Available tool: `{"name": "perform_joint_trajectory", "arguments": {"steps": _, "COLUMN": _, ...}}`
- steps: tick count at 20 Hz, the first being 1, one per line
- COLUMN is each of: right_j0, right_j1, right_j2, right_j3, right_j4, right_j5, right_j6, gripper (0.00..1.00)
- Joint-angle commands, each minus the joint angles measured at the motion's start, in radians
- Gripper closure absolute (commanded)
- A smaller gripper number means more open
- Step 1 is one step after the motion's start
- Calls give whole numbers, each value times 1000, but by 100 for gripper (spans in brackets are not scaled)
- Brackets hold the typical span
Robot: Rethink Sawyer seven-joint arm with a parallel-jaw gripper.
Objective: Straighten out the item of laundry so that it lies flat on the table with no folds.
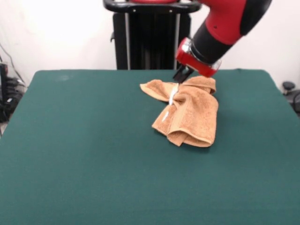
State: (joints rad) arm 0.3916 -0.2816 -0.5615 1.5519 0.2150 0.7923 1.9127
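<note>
The orange-tan terry towel (pixel 190 112) lies rumpled and folded over itself on the far right-centre of the dark green table (pixel 84 154). One corner spreads left, and a thick doubled fold hangs toward the front. A small white tag (pixel 164 117) shows on its left edge. The red and black arm comes down from the top right. My gripper (pixel 176 88) is at the towel's upper middle, and its black tips are pressed into the cloth. The folds gather toward the tips, so it looks shut on the towel there.
The black robot pedestal (pixel 150 37) stands behind the table's far edge. Cables and dark gear (pixel 7 93) sit off the table's left side. A dark object (pixel 290 91) sits past the right edge.
</note>
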Motion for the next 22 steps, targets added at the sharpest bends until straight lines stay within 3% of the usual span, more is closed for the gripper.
{"name": "perform_joint_trajectory", "arguments": {"steps": 1, "right_j0": -5, "right_j1": 138, "right_j2": 106, "right_j3": -46, "right_j4": 77, "right_j5": -81, "right_j6": 321, "gripper": 100}}
{"name": "perform_joint_trajectory", "arguments": {"steps": 13, "right_j0": -14, "right_j1": 266, "right_j2": 142, "right_j3": -102, "right_j4": 158, "right_j5": -218, "right_j6": 315, "gripper": 100}}
{"name": "perform_joint_trajectory", "arguments": {"steps": 22, "right_j0": -81, "right_j1": 184, "right_j2": 257, "right_j3": -35, "right_j4": 180, "right_j5": -238, "right_j6": 195, "gripper": 100}}
